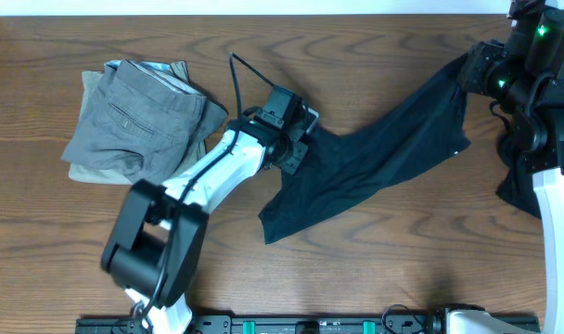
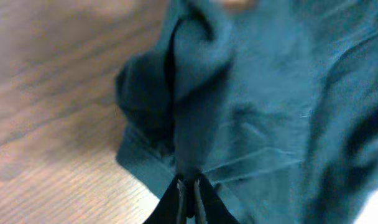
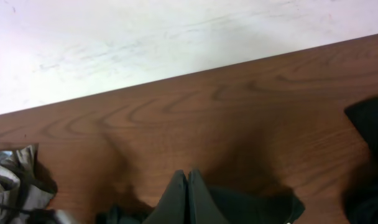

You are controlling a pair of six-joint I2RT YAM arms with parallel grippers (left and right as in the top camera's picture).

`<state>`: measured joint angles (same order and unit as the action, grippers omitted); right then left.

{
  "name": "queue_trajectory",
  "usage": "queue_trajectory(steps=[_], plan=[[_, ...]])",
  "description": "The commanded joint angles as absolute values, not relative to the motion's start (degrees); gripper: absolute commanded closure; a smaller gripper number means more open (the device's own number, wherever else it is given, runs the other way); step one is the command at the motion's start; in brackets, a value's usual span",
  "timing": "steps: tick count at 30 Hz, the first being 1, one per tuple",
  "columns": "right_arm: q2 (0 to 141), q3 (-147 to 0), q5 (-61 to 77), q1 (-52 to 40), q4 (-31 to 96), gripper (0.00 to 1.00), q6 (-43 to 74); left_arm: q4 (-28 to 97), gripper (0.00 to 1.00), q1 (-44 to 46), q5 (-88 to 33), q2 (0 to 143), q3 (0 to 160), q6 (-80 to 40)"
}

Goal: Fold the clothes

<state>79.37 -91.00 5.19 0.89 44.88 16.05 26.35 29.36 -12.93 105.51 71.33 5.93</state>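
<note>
A black T-shirt (image 1: 375,158) lies stretched in a diagonal band across the wooden table (image 1: 403,269). Its upper right end rises to my right gripper (image 1: 463,74). My left gripper (image 1: 305,144) is shut on the shirt's left end. In the left wrist view a raised fold of the shirt (image 2: 195,93) runs down into the shut gripper (image 2: 189,186). The right wrist view shows my right gripper (image 3: 188,177) shut, with dark shirt cloth (image 3: 251,208) just beneath it. The chest logo is hidden.
Folded grey trousers (image 1: 138,116) lie on a khaki pair (image 1: 92,172) at the table's back left, and also show in the right wrist view (image 3: 12,180). Another black piece (image 1: 519,190) lies under the right arm. The table's far edge (image 3: 189,71) meets a white wall.
</note>
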Motion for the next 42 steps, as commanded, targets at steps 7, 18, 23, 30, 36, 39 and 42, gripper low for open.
queue_trajectory(steps=[7, 18, 23, 30, 36, 39, 42], plan=[[79.09, -91.77, -0.16, 1.1, 46.26, 0.99, 15.38, 28.45, 0.94, 27.77, -9.58, 78.3, 72.36, 1.13], [78.87, -91.79, -10.85, 1.52, 49.12, 0.99, 15.35, 27.66, 0.94, 27.29, -1.3, 52.18, 72.36, -2.46], [76.05, -91.83, -11.31, 2.87, 49.71, 0.99, 16.27, 24.64, 0.94, 27.29, -0.38, 43.2, 72.51, -2.59], [69.19, -92.64, -9.98, 3.73, 49.76, 0.99, 16.27, 24.51, 0.94, 27.33, -2.98, 39.9, 75.85, -1.63], [63.13, -93.01, -8.56, 3.75, 51.37, 0.99, 16.27, 25.23, 0.94, 27.33, -4.25, 40.07, 78.54, -0.19], [61.04, -93.01, -8.56, 3.73, 52.64, 0.99, 16.27, 25.36, 0.94, 27.33, -3.77, 40.07, 80.49, 0.43], [60.34, -93.01, -8.56, 3.73, 53.32, 0.99, 16.51, 25.3, 0.94, 27.33, -3.84, 40.36, 81.69, 0.32]])
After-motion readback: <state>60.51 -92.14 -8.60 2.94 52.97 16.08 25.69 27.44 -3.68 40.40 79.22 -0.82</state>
